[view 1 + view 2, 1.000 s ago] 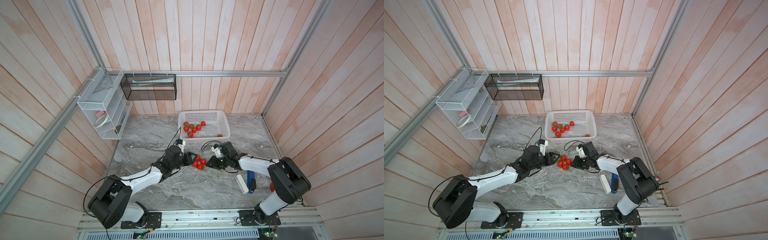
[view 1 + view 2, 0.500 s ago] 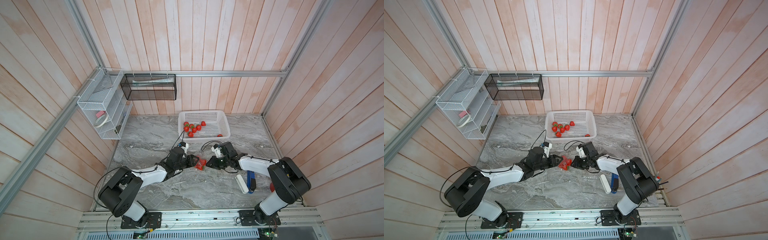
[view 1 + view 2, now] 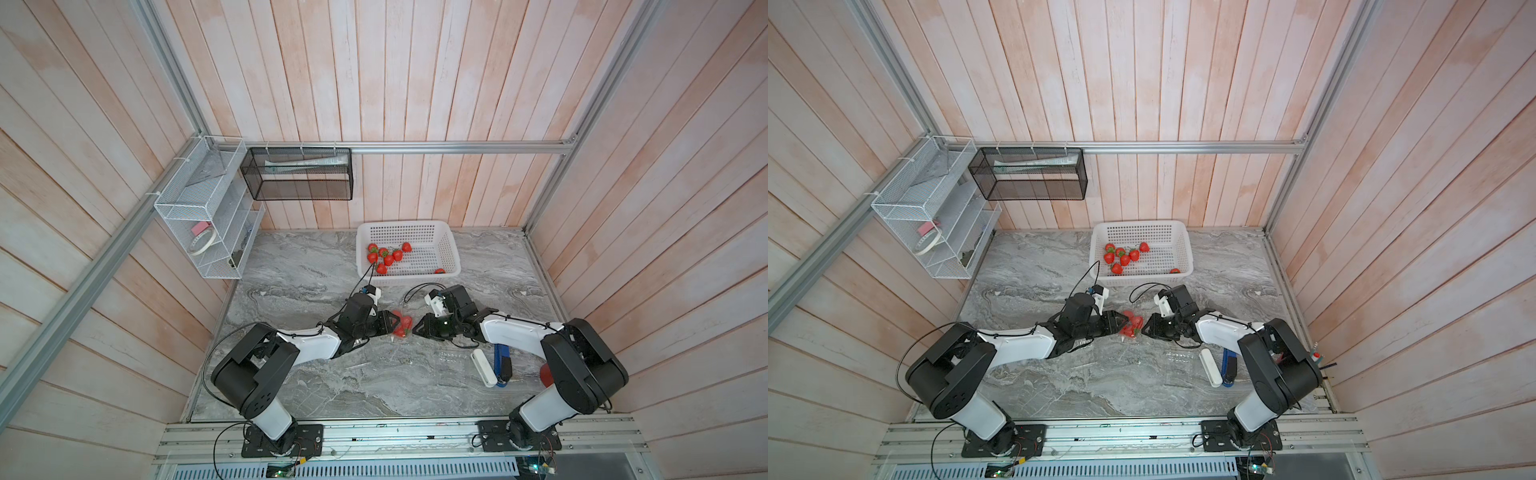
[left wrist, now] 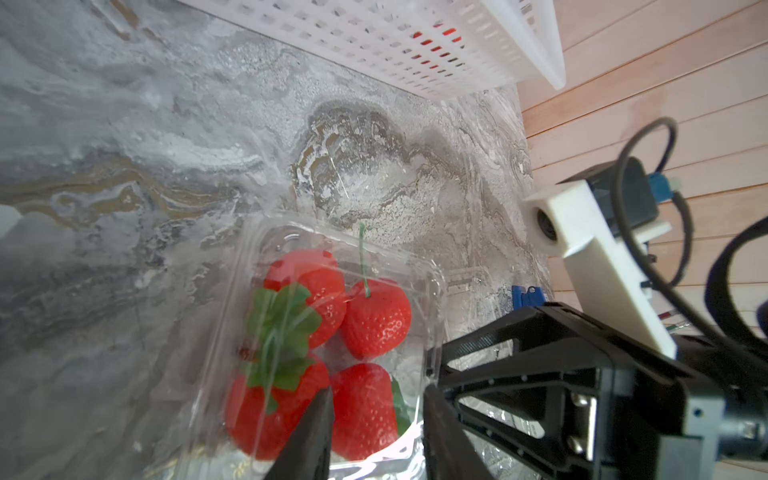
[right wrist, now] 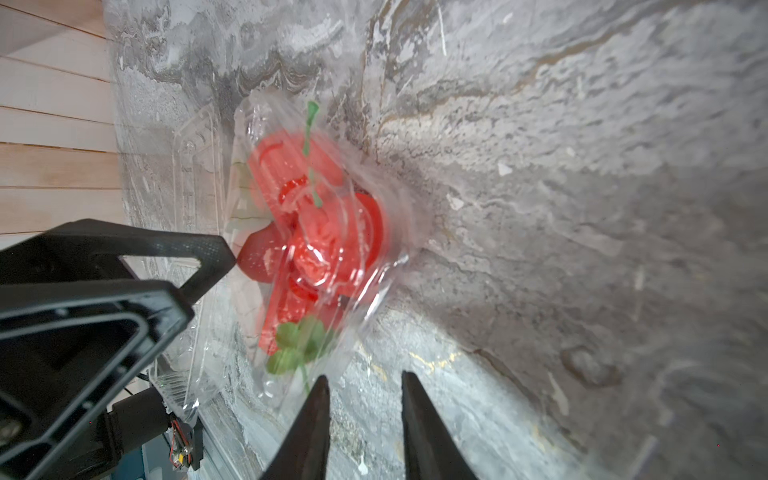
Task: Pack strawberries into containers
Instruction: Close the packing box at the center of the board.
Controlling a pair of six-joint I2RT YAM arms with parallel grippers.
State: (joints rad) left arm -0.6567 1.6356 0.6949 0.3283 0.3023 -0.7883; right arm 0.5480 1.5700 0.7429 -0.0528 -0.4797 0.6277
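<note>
A clear container (image 3: 402,326) (image 3: 1132,325) with several strawberries (image 4: 376,320) in it lies mid-table, its clear plastic over the fruit; it is blurred in the right wrist view (image 5: 332,232). My left gripper (image 3: 394,323) (image 4: 376,419) is at its left side. Its fingers stand apart, one across the clear top and one at the rim. Whether they press on it is unclear. My right gripper (image 3: 416,328) (image 5: 361,399) is open just off the container's right corner, with only marble between its fingers. More strawberries (image 3: 386,259) lie in the white basket (image 3: 453,257).
An empty clear container (image 3: 453,361) lies near the right arm. Beside it are a white bar (image 3: 484,368), a blue tool (image 3: 503,361) and a red cup (image 3: 545,374). Wire racks (image 3: 199,224) hang on the back-left wall.
My left gripper moved right up to the container and its jaws narrowed. My right jaws opened off the container. The strawberries now look dimmer under clear plastic.
</note>
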